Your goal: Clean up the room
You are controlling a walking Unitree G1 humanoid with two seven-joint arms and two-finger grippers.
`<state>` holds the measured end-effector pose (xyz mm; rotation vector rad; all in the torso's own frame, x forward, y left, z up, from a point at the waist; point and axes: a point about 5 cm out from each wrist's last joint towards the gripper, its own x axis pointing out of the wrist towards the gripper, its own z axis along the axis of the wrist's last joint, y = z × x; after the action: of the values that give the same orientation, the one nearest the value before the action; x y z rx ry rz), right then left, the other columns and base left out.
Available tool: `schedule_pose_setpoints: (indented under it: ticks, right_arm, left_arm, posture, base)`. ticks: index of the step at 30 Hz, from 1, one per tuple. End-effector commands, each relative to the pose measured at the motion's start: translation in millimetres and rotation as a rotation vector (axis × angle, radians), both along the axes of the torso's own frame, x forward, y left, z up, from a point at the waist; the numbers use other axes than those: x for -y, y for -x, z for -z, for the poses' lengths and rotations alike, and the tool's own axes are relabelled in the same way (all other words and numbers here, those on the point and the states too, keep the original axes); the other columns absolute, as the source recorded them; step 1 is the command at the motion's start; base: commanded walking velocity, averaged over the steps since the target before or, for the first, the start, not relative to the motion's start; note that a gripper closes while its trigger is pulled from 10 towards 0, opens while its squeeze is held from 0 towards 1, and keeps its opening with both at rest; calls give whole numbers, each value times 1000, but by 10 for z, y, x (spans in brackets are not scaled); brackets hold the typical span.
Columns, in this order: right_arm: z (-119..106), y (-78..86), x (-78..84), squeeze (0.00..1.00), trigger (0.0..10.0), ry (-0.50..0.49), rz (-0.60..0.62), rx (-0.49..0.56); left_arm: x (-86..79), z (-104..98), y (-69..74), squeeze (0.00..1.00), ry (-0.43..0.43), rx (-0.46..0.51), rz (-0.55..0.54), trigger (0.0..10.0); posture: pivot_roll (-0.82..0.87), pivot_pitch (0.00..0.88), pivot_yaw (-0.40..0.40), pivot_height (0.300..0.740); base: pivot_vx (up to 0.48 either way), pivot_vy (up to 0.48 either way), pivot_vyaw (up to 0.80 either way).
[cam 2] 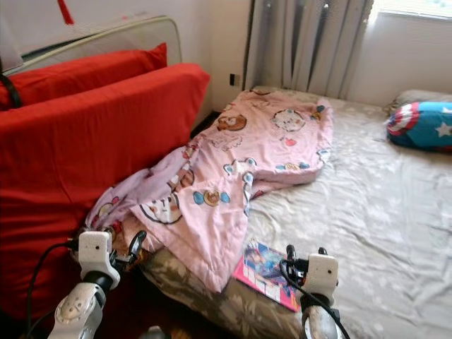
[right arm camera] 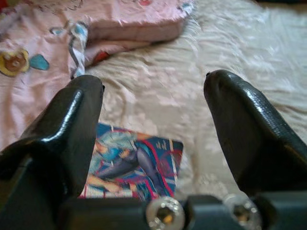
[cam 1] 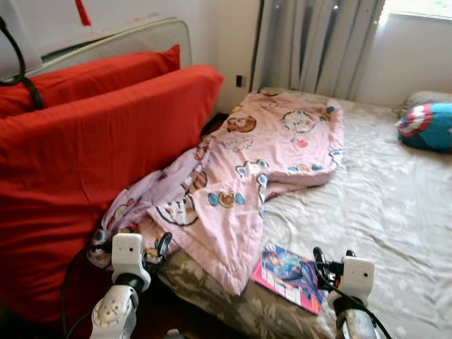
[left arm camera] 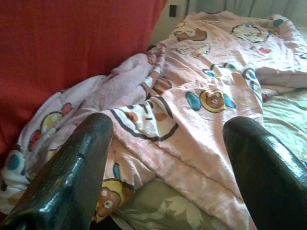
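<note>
Both our grippers, left (cam 1: 164, 246) and right (cam 1: 320, 263), hang spread and empty at the bed (cam 1: 395, 212) edge; we judge the rumpled pink blanket (cam 1: 247, 169) should be straightened first, then the book (cam 1: 291, 275) lifted.

Background as I see it
Grey curtains (cam 1: 318, 42) hang behind the bed; a wall outlet (cam 1: 240, 80) sits beside them, window (cam 1: 420, 7) far right.
</note>
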<state>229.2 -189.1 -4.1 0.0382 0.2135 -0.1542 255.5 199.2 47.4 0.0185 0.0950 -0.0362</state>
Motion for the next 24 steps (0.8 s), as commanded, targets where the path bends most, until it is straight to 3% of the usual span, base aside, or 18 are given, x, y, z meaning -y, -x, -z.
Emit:
schedule_pose_setpoints:
  ticks: [1,24]
  right_arm:
    - [-13,-27,-14,0,10000,-1,-10,8]
    - [33,-14,-72,0,10000,-18,-49,-10]
  left_arm:
    - [-14,-4,4,0,6,-6,-1,10000]
    - [16,1,10,0,9,-14,11,10000]
  posture:
    - [22,0,-9,656]
    - [24,0,-7,656]
  base:
    - [0,0,0]
    - [0,0,0]
